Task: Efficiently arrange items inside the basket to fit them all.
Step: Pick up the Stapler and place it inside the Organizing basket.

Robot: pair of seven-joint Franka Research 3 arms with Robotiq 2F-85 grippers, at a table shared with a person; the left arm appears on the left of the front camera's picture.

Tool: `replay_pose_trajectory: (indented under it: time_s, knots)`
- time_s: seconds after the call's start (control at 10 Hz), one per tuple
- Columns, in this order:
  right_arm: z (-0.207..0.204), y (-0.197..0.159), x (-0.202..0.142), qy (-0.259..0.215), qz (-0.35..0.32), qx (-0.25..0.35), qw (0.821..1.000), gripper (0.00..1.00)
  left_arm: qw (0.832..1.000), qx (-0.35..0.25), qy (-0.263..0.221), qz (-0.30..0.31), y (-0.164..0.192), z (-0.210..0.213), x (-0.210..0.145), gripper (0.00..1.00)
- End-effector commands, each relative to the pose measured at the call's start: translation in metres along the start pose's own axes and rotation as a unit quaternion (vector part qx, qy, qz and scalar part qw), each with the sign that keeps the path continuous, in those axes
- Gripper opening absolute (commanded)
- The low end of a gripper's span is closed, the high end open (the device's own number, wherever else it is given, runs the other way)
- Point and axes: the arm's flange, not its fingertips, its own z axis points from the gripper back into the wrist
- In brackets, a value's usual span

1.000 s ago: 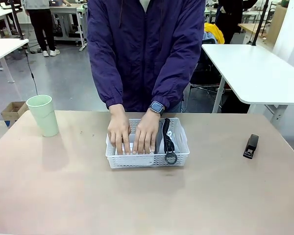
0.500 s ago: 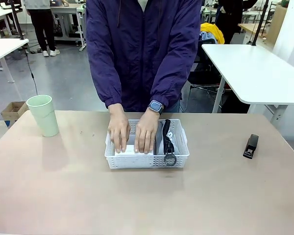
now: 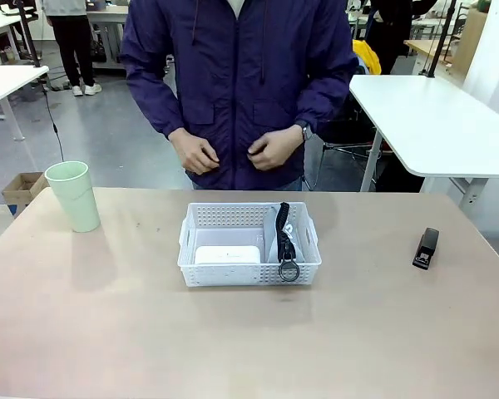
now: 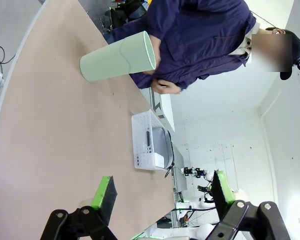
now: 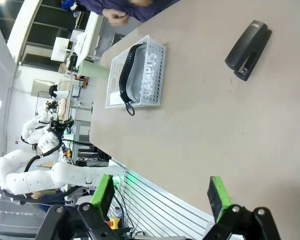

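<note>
The white perforated basket [image 3: 201,218] sits mid-table. Inside it a white rounded box [image 3: 227,254] lies flat at the left, and the grey pouch [image 3: 276,233] with black zipper and ring stands on edge at the right. A pale green cup [image 3: 73,195] stands at the table's far left. The small black stapler [image 3: 426,248] lies at the right. The left wrist view shows the cup [image 4: 118,57] and basket [image 4: 146,141] beyond my open left gripper [image 4: 162,192]. In the right wrist view, stapler [image 5: 247,49] and basket [image 5: 152,75] lie ahead of my open right gripper [image 5: 160,194].
The person in a purple jacket stands at the far edge with both hands [image 3: 233,151] held at the waist, off the table. A brown cardboard box [image 3: 22,188] sits on the floor at far left. Another white table [image 3: 432,116] stands behind at right.
The person's hands pressed the white box down into the basket, then lifted out and drew back to the waist. The box now lies flat inside.
</note>
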Motion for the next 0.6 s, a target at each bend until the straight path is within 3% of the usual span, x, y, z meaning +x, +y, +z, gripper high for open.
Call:
replay_pose_trajectory:
  time_s: [0.0, 0.3, 0.5]
  knots:
    - [0.002, -0.001, 0.004, -0.008, -0.009, -0.001, 1.000, 1.00, 1.000, -0.011, -0.007, -0.010, -0.002, -0.004, -0.003, 1.00]
    - [0.000, 0.000, 0.000, 0.000, 0.000, 0.000, 1.000, 1.00, 1.000, -0.011, -0.007, -0.010, -0.002, -0.004, -0.003, 1.00]
    - [-0.003, 0.064, 0.026, 0.012, -0.041, -0.111, 0.993, 1.00, 1.000, -0.011, -0.007, -0.010, -0.002, -0.004, -0.003, 1.00]
